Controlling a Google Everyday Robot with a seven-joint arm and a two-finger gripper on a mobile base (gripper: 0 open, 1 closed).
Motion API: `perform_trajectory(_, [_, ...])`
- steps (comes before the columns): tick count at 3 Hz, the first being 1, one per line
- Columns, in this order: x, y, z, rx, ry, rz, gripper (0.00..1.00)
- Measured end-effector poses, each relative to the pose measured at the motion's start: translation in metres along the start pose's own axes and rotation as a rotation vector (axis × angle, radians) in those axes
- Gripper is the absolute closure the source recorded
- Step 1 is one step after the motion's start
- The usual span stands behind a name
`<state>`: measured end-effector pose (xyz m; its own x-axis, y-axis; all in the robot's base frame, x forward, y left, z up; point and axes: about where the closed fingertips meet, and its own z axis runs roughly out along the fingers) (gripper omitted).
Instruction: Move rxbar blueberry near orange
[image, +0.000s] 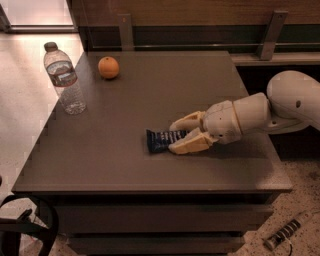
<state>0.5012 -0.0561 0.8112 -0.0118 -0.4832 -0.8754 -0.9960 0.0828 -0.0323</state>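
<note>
- I see the gripper (173, 136) low over the near-right part of the table (125, 170), reaching in from the right on the white arm (280, 105).
- Its two cream fingers (189, 120) sit on either side of the rxbar blueberry (157, 140), one against its far edge and one against its near edge, so I read the tool as clamped on the bar.
- The rxbar blueberry lies flat on the tabletop, near the middle and a little toward the near edge, with its left end sticking out past the fingertips.
- The orange (108, 67) rests at the far-left of the table, well apart from the bar and the gripper.
- A clear water bottle (64, 80) stands upright by the left edge, just nearer to me than the orange and to its left, not touching it.
- From my view the bar is not lifted; its wrapper looks to be resting on the surface.
</note>
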Motion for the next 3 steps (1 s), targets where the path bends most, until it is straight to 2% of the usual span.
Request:
perform_trajectory(1, [-0.011,-0.016,-0.016,0.026,0.034,0.041,1.0])
perform_trajectory(2, [-0.038,-0.06,-0.051,0.145,0.118,0.118,1.0])
perform_trajectory(3, [-0.06,-0.099,-0.073,0.233,0.153,0.157,1.0])
